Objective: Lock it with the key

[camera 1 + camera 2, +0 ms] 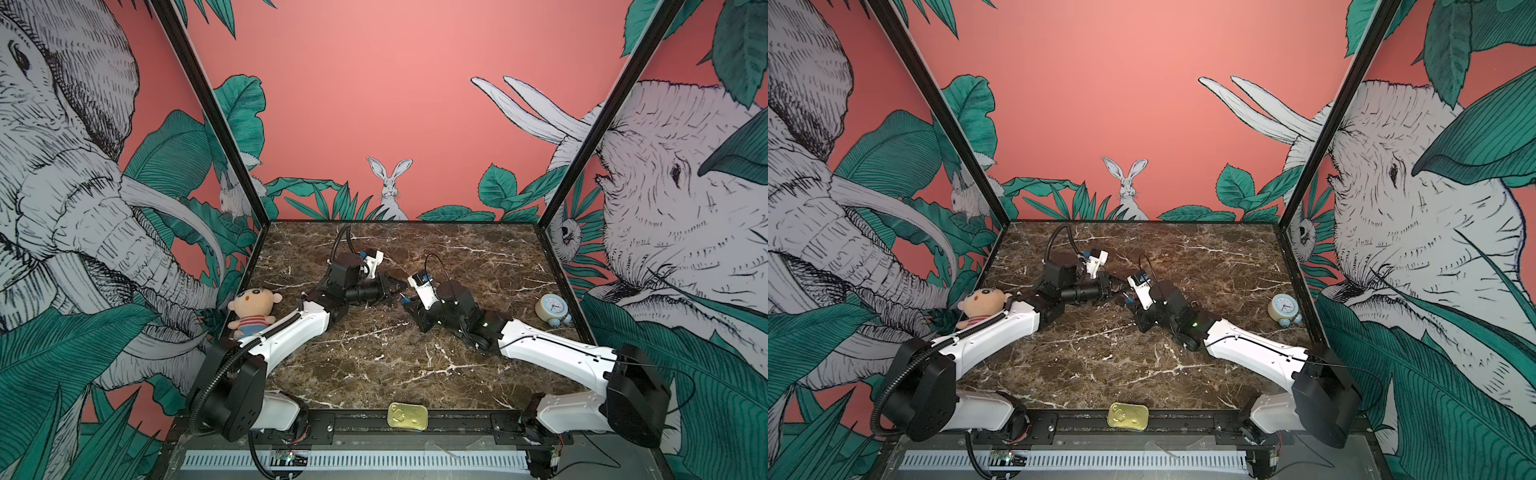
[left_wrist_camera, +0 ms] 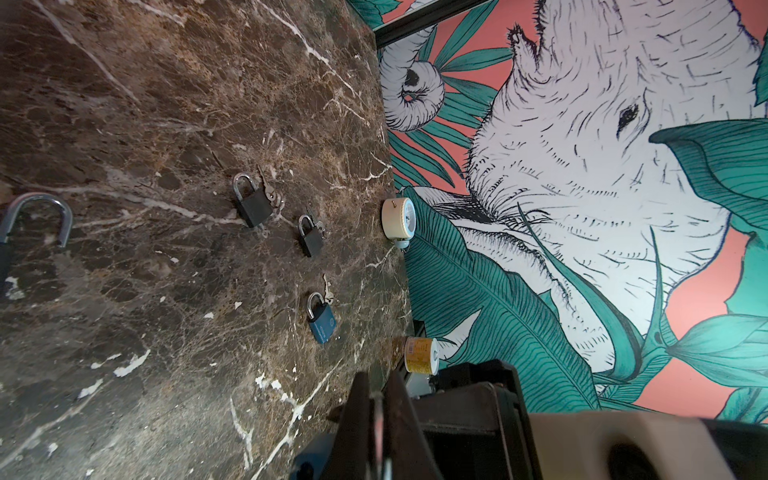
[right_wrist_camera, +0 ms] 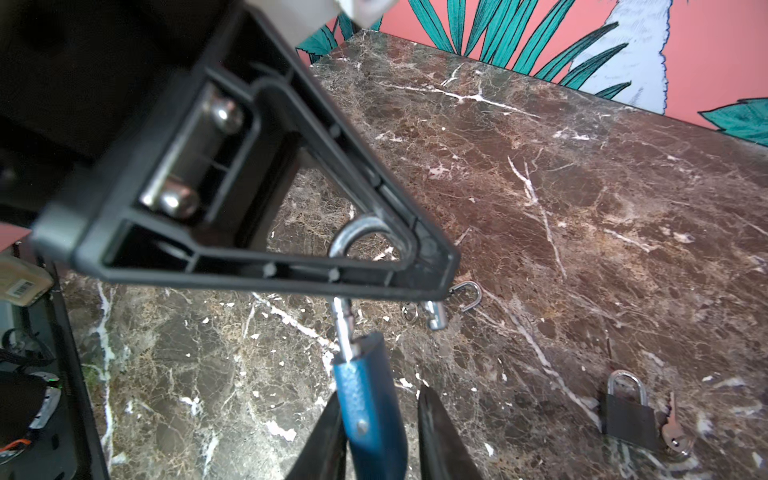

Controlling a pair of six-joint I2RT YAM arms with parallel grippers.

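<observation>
1. One table (image 1: pixel 374 353), dark brown marble, fills the lower middle of both top views. The two arms meet over its centre.
2. One blue padlock (image 3: pixel 370 409), the piece to be locked, is held clear of the table at the centre of both top views, between the two claws. Its shackle (image 3: pixel 357 235) is raised out of the body and open.
3. The left claw (image 1: pixel 392 286) sits just left of centre in both top views and points right. Its fingers are pressed together on a thin silver piece. This seems to be the shackle, though the wrist view is too close to be sure.
4. The right claw (image 3: pixel 379 392) sits just right of centre in both top views. Its jaws are partly open astride the padlock's body, with one finger against it and a narrow gap at the other.
5. Three spare locks lie flat on the table with shackles shut: a black padlock (image 2: pixel 251 205), a smaller black padlock (image 2: pixel 311 237) and a second blue padlock (image 2: pixel 321 320). A key (image 2: pixel 270 193) lies beside each.
6. One soft toy (image 1: pixel 253 309) rests at the table's left edge, beside the left arm.
7. One alarm clock (image 1: pixel 550 309), pale with a blue face, stands at the table's right edge.
8. One flat gold tin (image 1: pixel 407 415) lies at the front edge, bottom middle.
</observation>
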